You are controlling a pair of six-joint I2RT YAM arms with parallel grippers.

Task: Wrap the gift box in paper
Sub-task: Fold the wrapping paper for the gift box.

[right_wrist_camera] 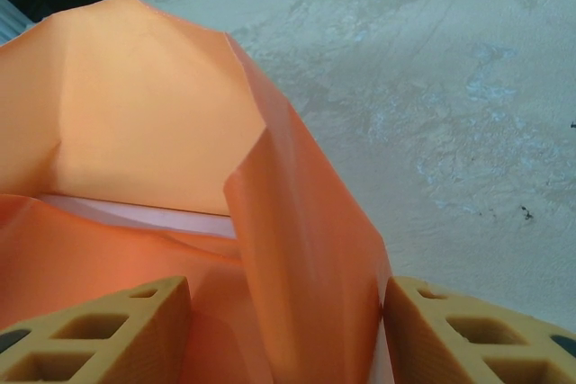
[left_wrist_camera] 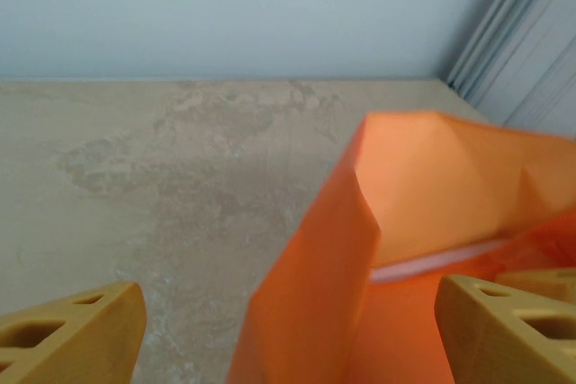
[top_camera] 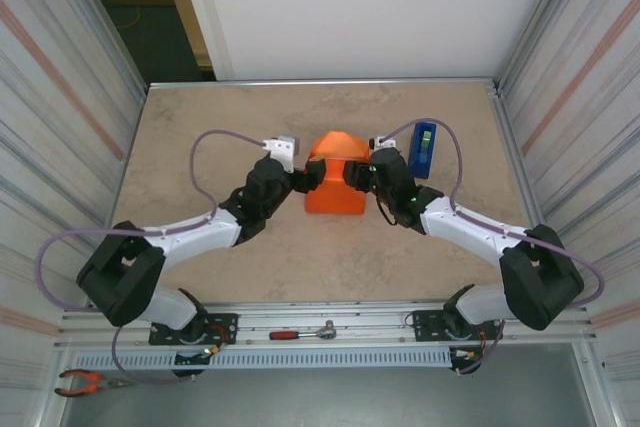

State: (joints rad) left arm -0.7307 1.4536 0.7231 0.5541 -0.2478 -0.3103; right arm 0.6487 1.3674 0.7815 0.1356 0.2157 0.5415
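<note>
The gift box (top_camera: 335, 195) lies mid-table inside the bright orange paper (top_camera: 338, 147), whose far end stands up in a peak. A strip of the box's pale pink edge (left_wrist_camera: 441, 263) (right_wrist_camera: 135, 215) shows under the sheet. My left gripper (top_camera: 308, 179) is at the parcel's left side, open, jaws wide apart (left_wrist_camera: 288, 334). A loose upright paper flap (left_wrist_camera: 324, 267) stands between them, touching neither finger. My right gripper (top_camera: 352, 173) is at the right side, open (right_wrist_camera: 288, 334). Its jaws straddle another upright flap (right_wrist_camera: 306, 258) that brushes the right finger (right_wrist_camera: 468, 334).
An upright blue tape dispenser (top_camera: 424, 150) stands just right of the right gripper. Corrugated metal walls enclose the table on both sides. A red-handled ratchet (top_camera: 303, 332) lies on the front rail and pliers (top_camera: 85, 381) lie at the near left.
</note>
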